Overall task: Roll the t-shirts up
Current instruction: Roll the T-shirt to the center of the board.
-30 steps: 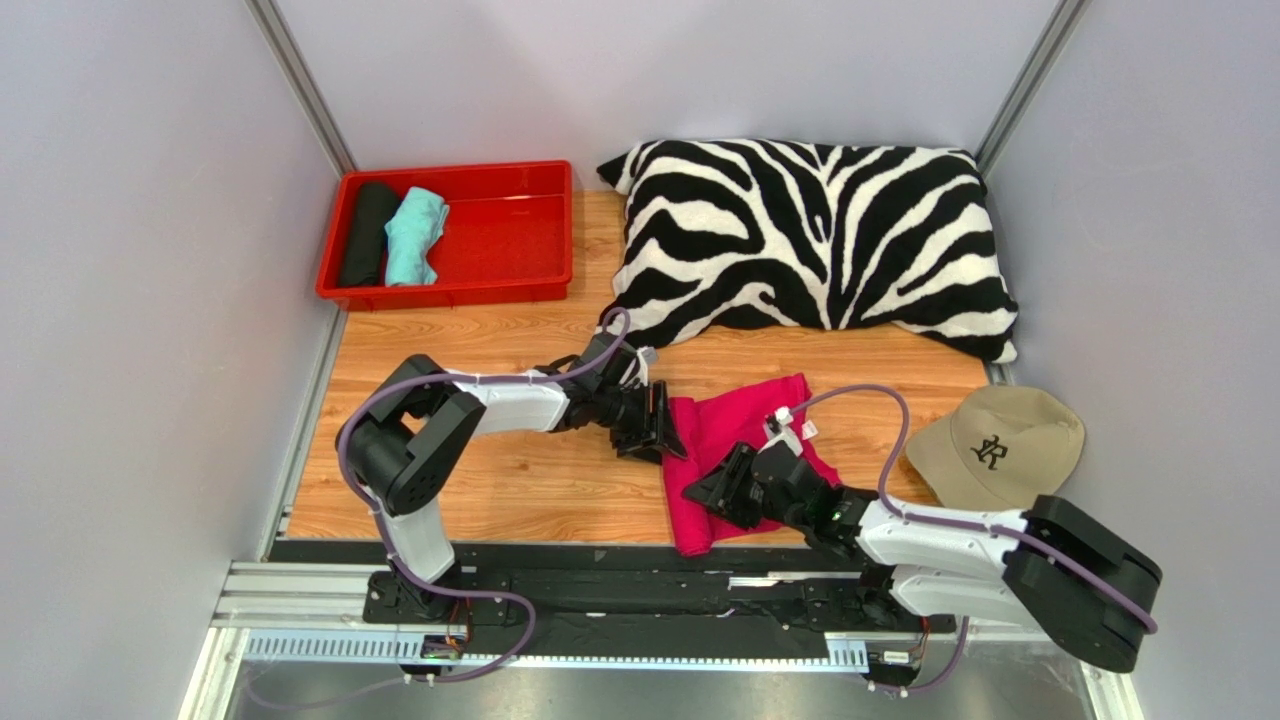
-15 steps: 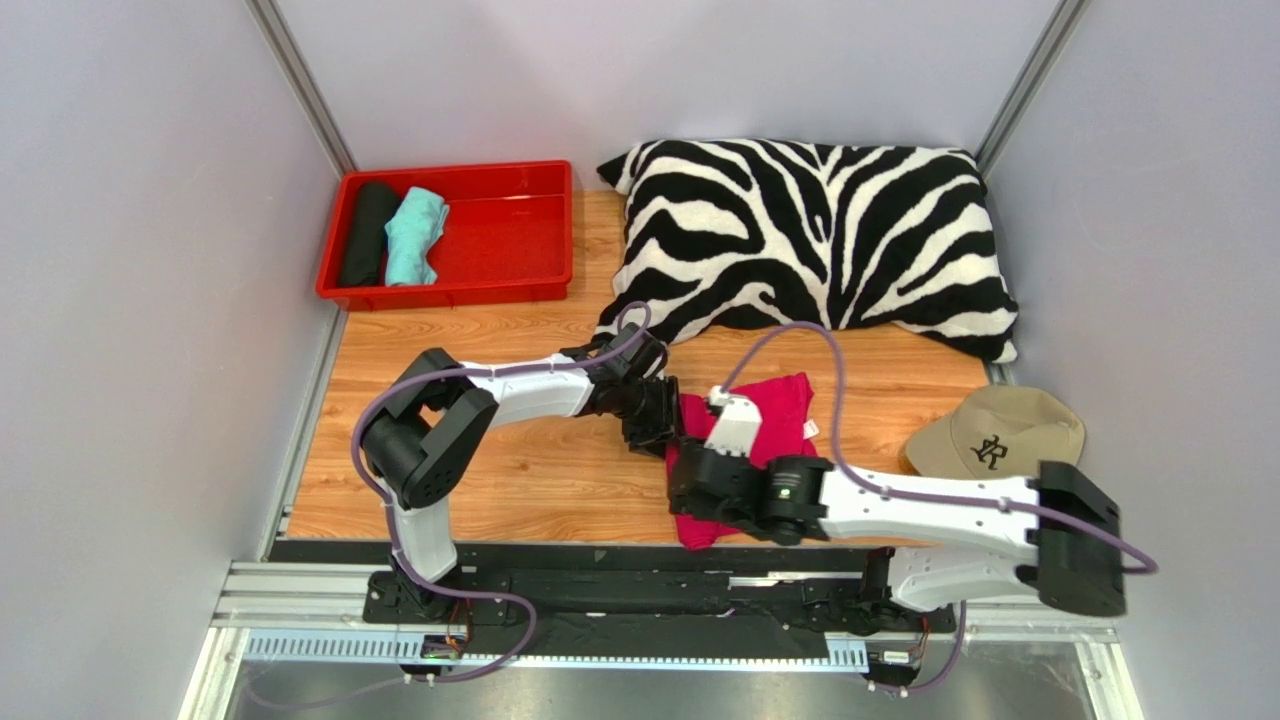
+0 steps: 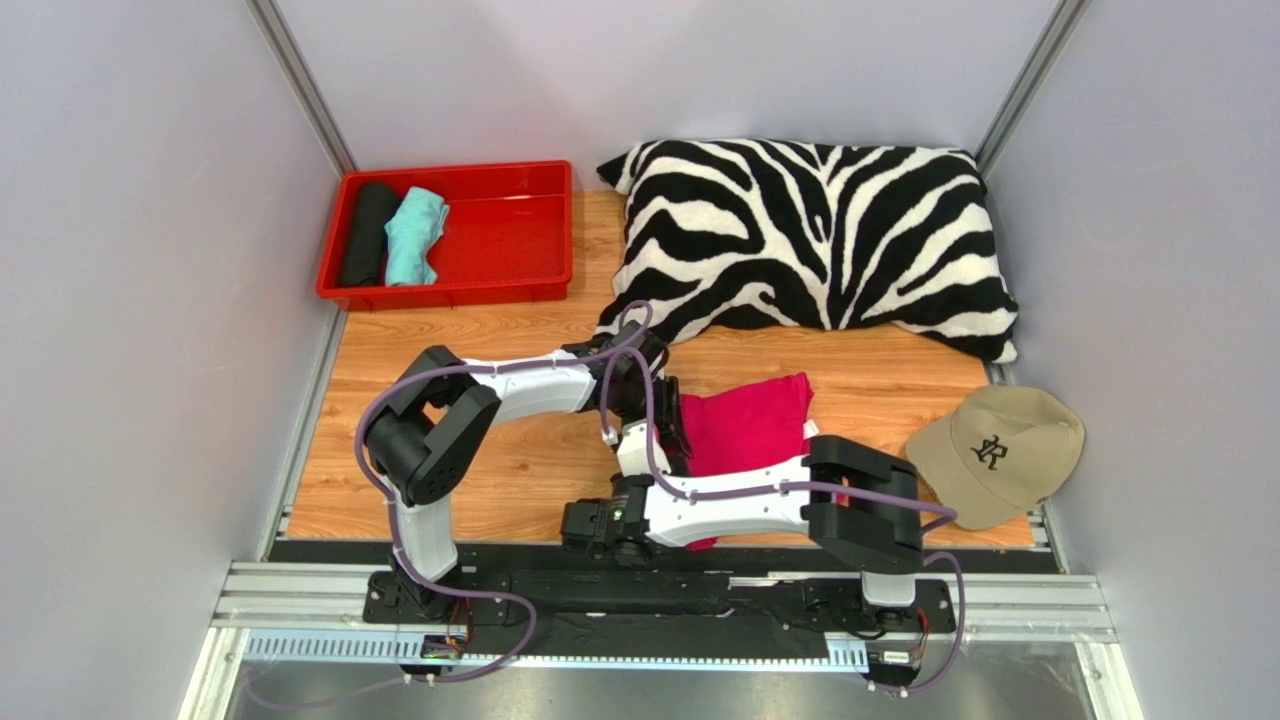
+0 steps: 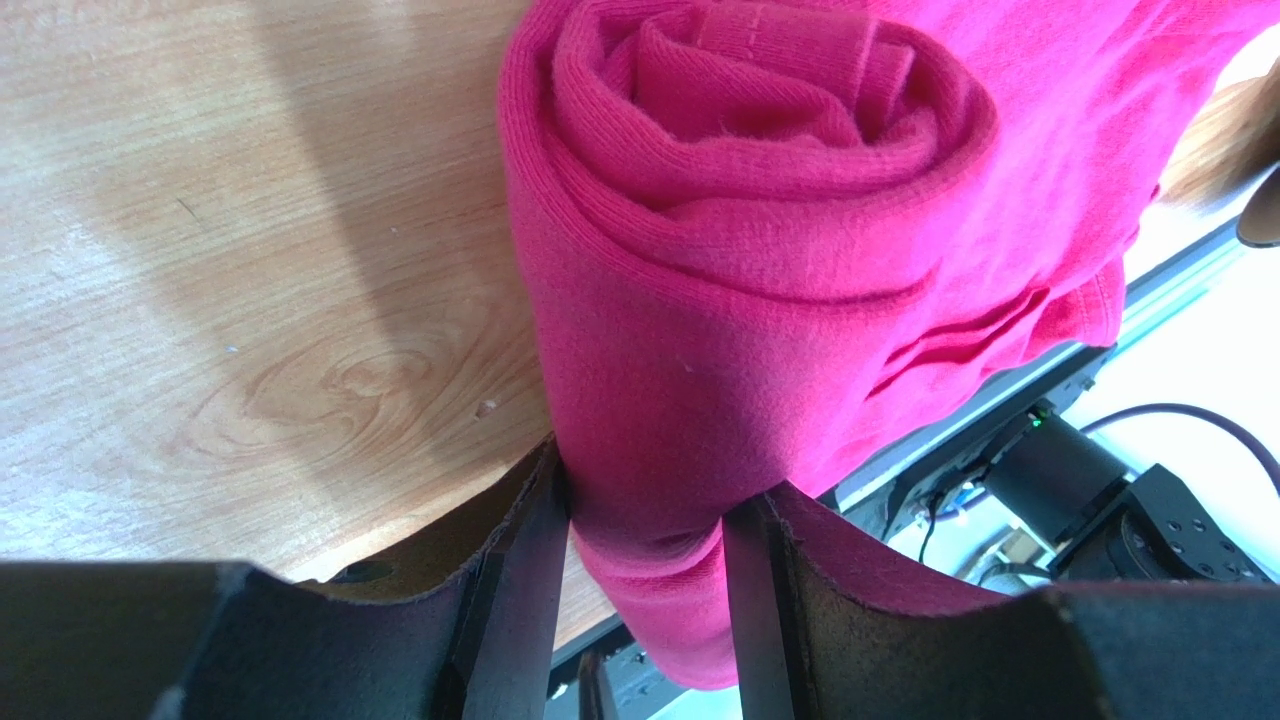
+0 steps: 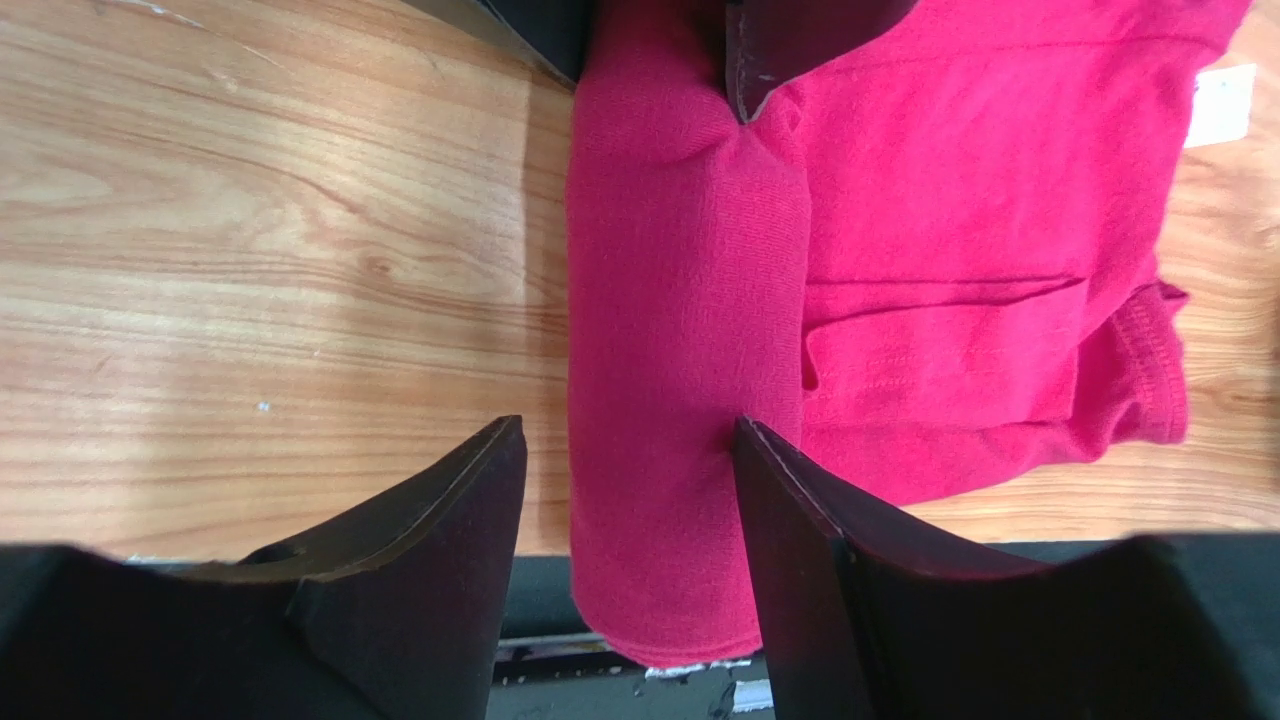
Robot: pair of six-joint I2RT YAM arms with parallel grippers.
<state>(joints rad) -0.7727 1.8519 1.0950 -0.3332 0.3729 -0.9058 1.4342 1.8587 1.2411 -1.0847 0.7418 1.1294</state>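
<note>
Desk: Where is the pink t-shirt (image 3: pixel 747 423) lying?
Me: I'm seeing it lying by the near edge of the table (image 3: pixel 519 473), right of middle, its left side rolled up.
Desk: And the jaws?
Me: My left jaws are clamping tight on that rolled side. My right jaws are standing wide open astride it, nearer the table's edge, gripping nothing.

Upper left, a tray (image 3: pixel 451 290) sits on the desk (image 3: pixel 511 338), holding a cloth roll (image 3: pixel 365 233) left of a second roll (image 3: pixel 415 236). A pillow (image 3: pixel 812 233) lies to the tray's right. Below the pillow lies the t-shirt (image 3: pixel 744 420), mid-frame, with a cap (image 3: pixel 999 450) to its right.
</note>
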